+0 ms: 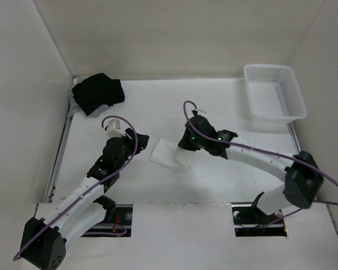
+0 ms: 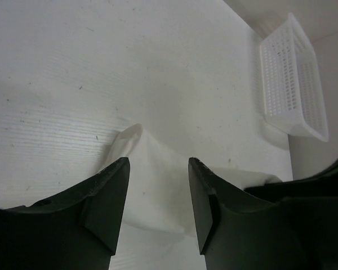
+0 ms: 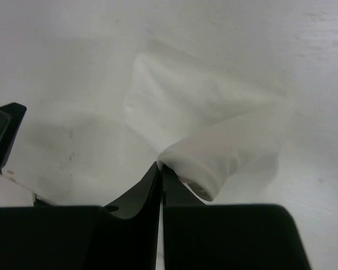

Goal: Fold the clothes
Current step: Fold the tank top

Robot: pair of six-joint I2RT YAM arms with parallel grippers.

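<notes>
The thin white wrinkly fabric garment lies mid-tabletop between the arms, its long axis running left to right. The right gripper has its jaws clamped on a rolled edge at the garment's right end. The left gripper hovers, jaws apart, over the free left end.

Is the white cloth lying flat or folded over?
Partly folded over. One edge of the white cloth curls up into a roll, pinched in the shut right claw.

White table with white garment, black bundle, white basket
</notes>
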